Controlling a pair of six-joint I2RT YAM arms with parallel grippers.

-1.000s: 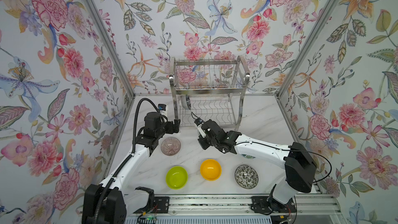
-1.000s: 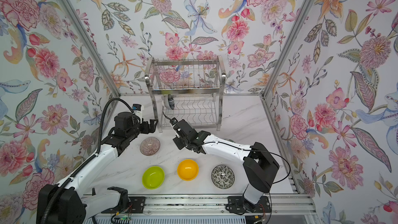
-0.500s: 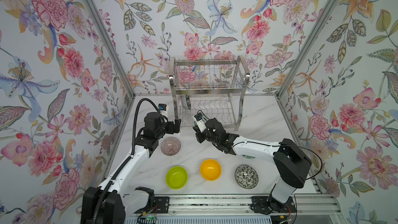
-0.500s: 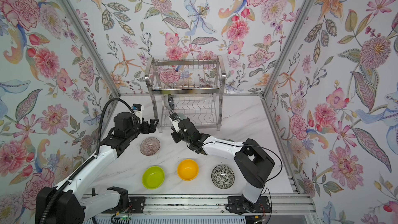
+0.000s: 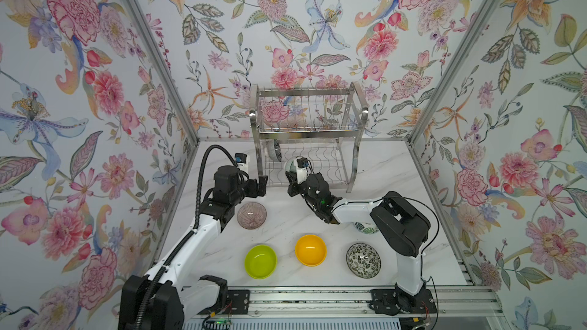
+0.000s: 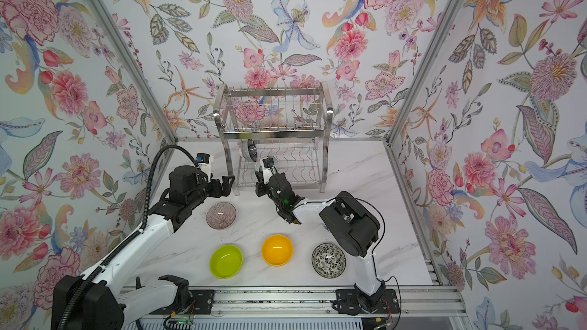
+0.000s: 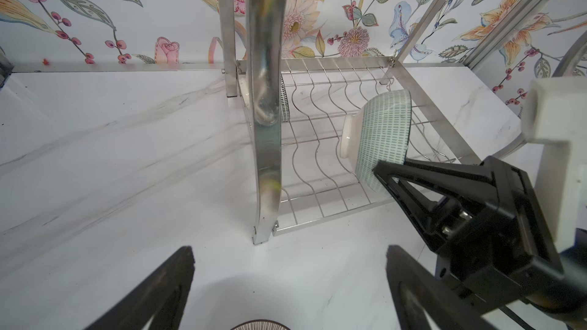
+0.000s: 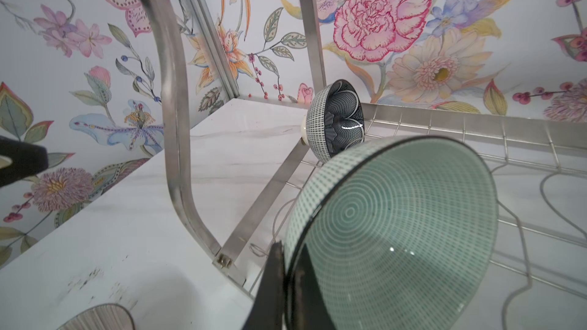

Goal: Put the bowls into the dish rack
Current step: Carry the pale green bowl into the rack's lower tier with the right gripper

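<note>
While five bowls wait on the table [image 5: 286, 226] (lime green [image 5: 260, 261], orange-yellow [image 5: 310, 250], floral [image 5: 363, 260], then ribbed brown [image 5: 252, 215] and leaf-print [image 5: 365, 228]), the left tool [image 7: 289, 249] hangs apart and empty. The right tool [image 8: 287, 284], clamped on the rim of the sixth, the mint bowl [image 8: 390, 233], probably next needs to settle it into the lower slots of the one dish rack [image 5: 309, 128], beside the seventh, the navy bowl [image 8: 336, 119].

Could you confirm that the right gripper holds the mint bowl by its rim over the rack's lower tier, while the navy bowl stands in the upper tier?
Not quite: the navy bowl stands in the lower tier of the rack, not the upper one, as the right wrist view shows. The right gripper does hold the mint bowl by its rim over that tier.
</note>
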